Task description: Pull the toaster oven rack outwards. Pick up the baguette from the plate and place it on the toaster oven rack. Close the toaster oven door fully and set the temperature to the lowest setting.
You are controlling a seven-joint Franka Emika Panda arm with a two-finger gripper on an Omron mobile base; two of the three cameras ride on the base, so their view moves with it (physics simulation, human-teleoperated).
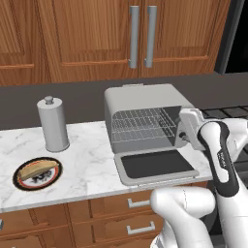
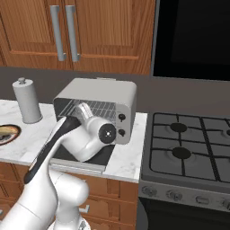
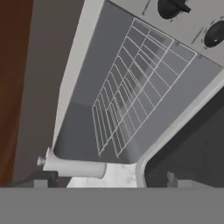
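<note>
Held with its two fingers wide apart and empty, the gripper (image 3: 109, 181) is pointed into the open cavity of the toaster oven (image 1: 145, 99), just in front of the toaster oven rack (image 1: 143, 123), and nothing is touched by it. One white marble counter (image 1: 87, 155) is seen, with a dark grey wall strip behind it and brown wooden cabinets (image 1: 87, 38) above, on which two vertical grey handles are mounted. Wooden drawers (image 1: 121, 208) are placed below the counter, and to the right of the counter one black gas stove (image 2: 188, 143) with four burners is found. One toaster oven is counted, standing at the right end of the counter; the toaster oven door (image 1: 155, 167) is folded down flat in front of it, and two dark knobs (image 2: 121, 125) are seen on its right front. One rack is seated inside the cavity, not drawn out. One baguette (image 1: 38, 169) is lying on one plate (image 1: 22, 181), well apart to the left of the oven. One tall grey canister (image 1: 53, 123) is standing upright behind the plate. The white arm (image 1: 218, 155) is bent forward from the base, and its hand is turned sideways at the right side of the oven mouth.
</note>
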